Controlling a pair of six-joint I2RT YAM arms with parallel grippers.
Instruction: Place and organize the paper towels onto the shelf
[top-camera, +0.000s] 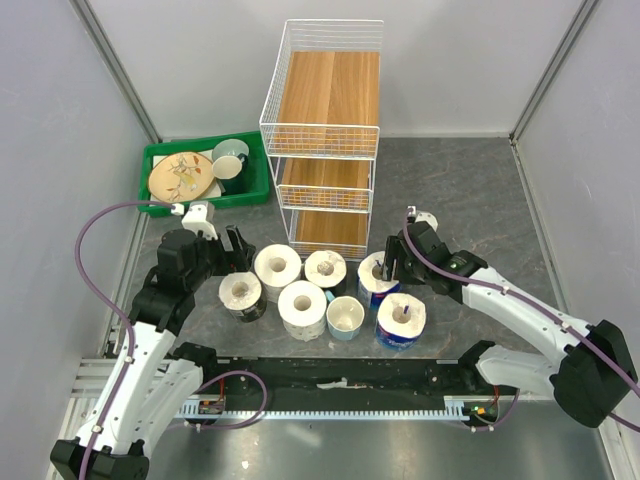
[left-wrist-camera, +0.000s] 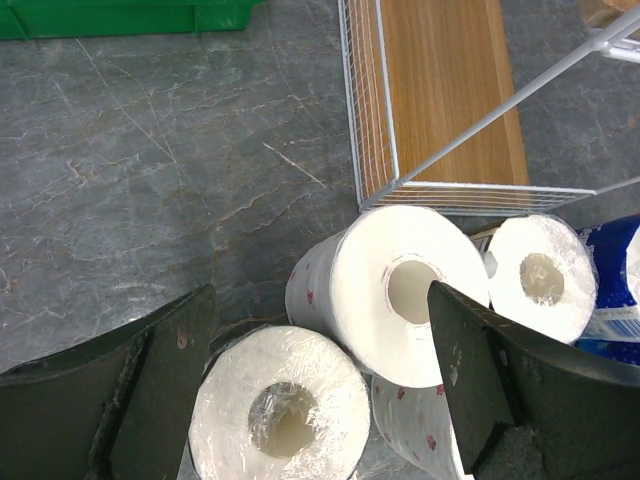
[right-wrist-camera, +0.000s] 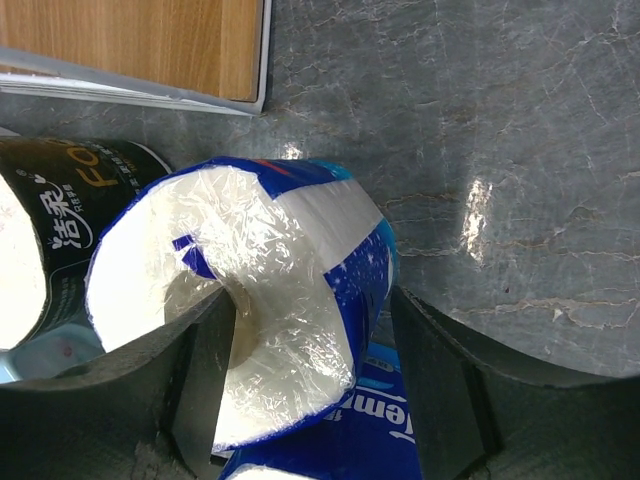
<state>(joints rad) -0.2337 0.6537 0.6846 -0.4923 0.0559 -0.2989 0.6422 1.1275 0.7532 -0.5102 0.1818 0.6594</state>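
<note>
Gripped roll: a blue-wrapped paper towel roll (right-wrist-camera: 310, 215) sits on the worktop (top-camera: 470, 190) just in front of the shelf's right corner, with clear film over its end.
Right end effector (right-wrist-camera: 308, 300): straddles that roll's wall, one finger (right-wrist-camera: 195, 370) at the hollow core and the other outside by the blue wrapper. The jaws are partly drawn in, and I cannot tell whether the pads press the paper.
Second blue roll (top-camera: 400, 320): upright, just beside the gripped one, on the side nearer the arm bases.
Dark-wrapped roll (right-wrist-camera: 85, 200): just beside the gripped roll on its left, with printed lettering on the wrapper, in front of the shelf's lowest board.
White rolls: one (top-camera: 277, 265) close to the shelf's foot and another (top-camera: 302, 305) nearer the bases. Both are upright with cores up, and faint red marks show on their sides.
Film-wrapped roll (top-camera: 241, 293): leftmost of the cluster, upright, just beside the white rolls.
Left end effector (left-wrist-camera: 320, 290): fingers spread wide and holding nothing, hovering over the film-wrapped roll and the nearest white roll.
Shelf (top-camera: 330, 95): a three-tier white wire rack with wooden boards at the far middle of the worktop. Every roll stands on the worktop in front of it.
Pale blue cup (top-camera: 345, 317): among the rolls, between a white roll and the second blue roll, with a cream-coloured inside.
Green tray (top-camera: 150, 165): left of the shelf, holding a patterned plate (top-camera: 181, 176) and a pale mug (top-camera: 230, 155).
</note>
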